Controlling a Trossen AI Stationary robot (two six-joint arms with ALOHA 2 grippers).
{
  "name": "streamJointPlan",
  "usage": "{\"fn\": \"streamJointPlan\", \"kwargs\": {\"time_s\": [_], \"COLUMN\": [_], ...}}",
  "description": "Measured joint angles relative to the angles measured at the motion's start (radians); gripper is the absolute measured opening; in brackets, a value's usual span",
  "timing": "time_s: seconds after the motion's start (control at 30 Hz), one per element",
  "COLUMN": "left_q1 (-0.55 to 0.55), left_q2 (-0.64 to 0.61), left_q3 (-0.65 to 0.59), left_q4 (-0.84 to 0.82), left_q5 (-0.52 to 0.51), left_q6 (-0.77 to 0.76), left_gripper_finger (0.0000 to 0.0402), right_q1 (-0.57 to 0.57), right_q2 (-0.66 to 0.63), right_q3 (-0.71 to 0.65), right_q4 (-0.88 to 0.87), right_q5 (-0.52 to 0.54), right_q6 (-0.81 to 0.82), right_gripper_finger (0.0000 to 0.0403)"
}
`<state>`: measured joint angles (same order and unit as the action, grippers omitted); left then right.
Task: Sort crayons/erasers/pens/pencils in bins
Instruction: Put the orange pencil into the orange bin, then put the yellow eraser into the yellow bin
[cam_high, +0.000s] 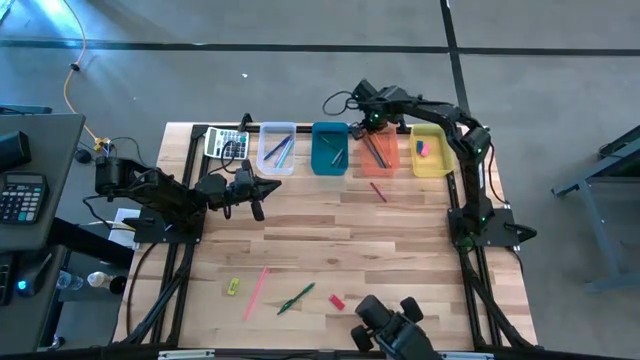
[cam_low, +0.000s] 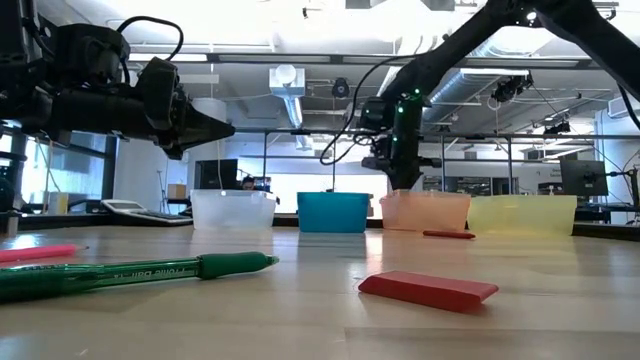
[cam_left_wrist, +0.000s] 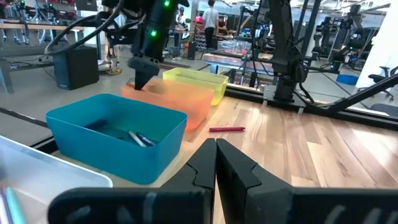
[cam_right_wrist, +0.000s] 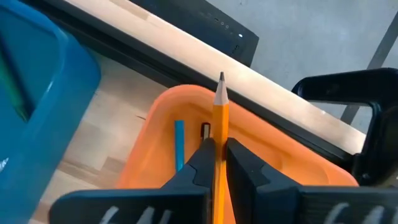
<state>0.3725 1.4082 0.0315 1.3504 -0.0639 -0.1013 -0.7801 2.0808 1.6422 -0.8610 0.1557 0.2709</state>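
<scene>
Pencil (cam_right_wrist: 219, 124) is held clamped in the right gripper (cam_right_wrist: 216, 163) directly above the orange bin (cam_high: 378, 150) in the far row, long axis along the fingers; only release remains. Left gripper (cam_high: 262, 189), fingers together, is parked near the clear bin (cam_high: 275, 148)

A grey keypad calculator (cam_high: 226, 142) lies at the far left corner of the wooden table (cam_high: 400, 235) — a second, darker calculator (cam_high: 20, 196) sits on the grey side desk (cam_high: 45, 140) to the left, and a yellow cable (cam_high: 72, 55) trails across the floor.
</scene>
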Motion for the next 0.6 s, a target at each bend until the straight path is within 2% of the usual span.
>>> {"fn": "streamJointPlan", "kwargs": {"time_s": [0.27, 0.6], "left_q1": [0.000, 0.000], "left_q2": [0.000, 0.000], "left_q3": [0.000, 0.000], "left_q4": [0.000, 0.000], "left_q5": [0.000, -0.001], "left_q6": [0.000, 0.001], "left_gripper_finger": [0.0000, 0.0000], "right_q1": [0.007, 0.025], "right_q2": [0.004, 0.008], "right_q3": [0.016, 0.069], "right_q4": [0.004, -0.086], "right_q5": [0.011, 0.027], "right_q6": [0.008, 0.016], "right_gripper_finger": [0.0016, 0.0115]}}
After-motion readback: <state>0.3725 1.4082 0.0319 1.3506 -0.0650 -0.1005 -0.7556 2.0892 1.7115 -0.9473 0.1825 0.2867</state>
